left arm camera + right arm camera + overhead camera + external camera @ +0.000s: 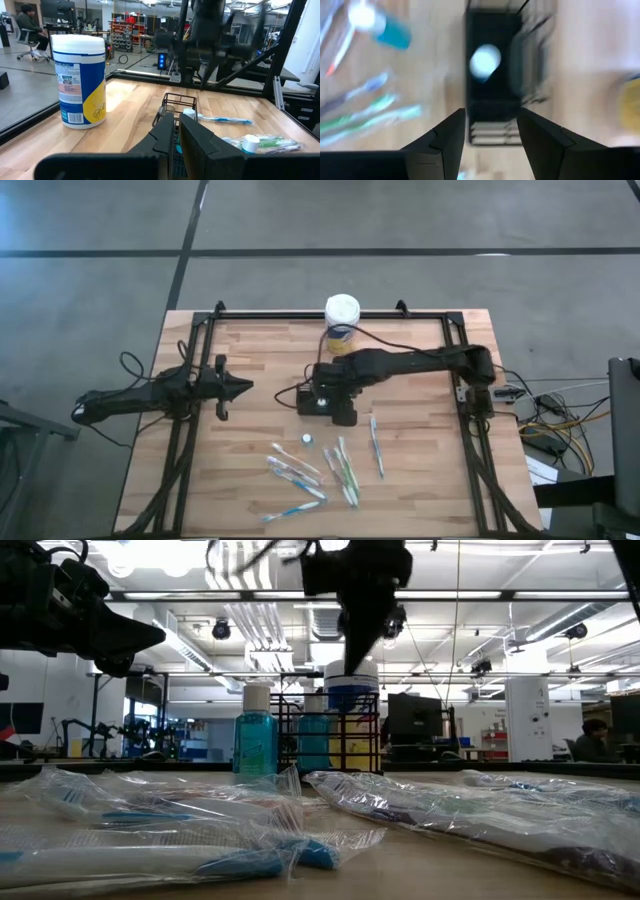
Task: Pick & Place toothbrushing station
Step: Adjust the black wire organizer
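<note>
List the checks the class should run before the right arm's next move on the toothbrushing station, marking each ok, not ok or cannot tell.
1. Right gripper jaws open: ok.
2. Right gripper positioned over the toothbrushing station: ok.
3. Jaws low enough to straddle the station's walls: cannot tell.
4. Station empty: not ok, a white-capped item sits inside.
5. Left gripper apart from the station, waiting on the table's left side: ok.
6. Packaged toothbrushes and canister apart from the station: ok.
</note>
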You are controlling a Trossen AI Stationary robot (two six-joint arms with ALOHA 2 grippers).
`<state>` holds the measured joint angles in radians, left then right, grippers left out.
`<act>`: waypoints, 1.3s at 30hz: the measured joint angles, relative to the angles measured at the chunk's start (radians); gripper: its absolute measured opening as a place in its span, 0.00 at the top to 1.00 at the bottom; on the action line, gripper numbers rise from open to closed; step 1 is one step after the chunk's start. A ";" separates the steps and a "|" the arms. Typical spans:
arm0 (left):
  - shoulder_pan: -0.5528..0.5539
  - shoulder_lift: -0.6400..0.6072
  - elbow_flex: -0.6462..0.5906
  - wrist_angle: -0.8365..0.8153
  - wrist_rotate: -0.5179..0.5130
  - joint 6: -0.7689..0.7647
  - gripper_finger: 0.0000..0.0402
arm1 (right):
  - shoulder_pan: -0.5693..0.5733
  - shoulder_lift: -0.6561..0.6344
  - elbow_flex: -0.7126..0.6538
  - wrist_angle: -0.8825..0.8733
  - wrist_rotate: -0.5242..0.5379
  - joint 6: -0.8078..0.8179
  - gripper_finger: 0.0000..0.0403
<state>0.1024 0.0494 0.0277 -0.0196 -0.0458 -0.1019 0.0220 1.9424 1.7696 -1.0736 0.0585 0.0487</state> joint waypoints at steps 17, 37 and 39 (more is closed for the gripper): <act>0.000 0.000 0.000 -0.002 0.001 -0.004 0.91 | 0.160 -0.561 -1.027 1.501 0.188 -0.014 0.84; 0.000 0.006 0.000 -0.001 -0.003 -0.009 0.91 | 0.237 -0.075 -1.220 2.003 0.233 0.183 0.98; 0.000 0.007 0.000 -0.002 -0.003 -0.008 0.91 | 0.236 -0.063 -1.222 1.988 0.233 0.208 0.98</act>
<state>0.1028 0.0563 0.0277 -0.0212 -0.0490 -0.1101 0.2579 1.8795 0.5480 0.9147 0.2920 0.2565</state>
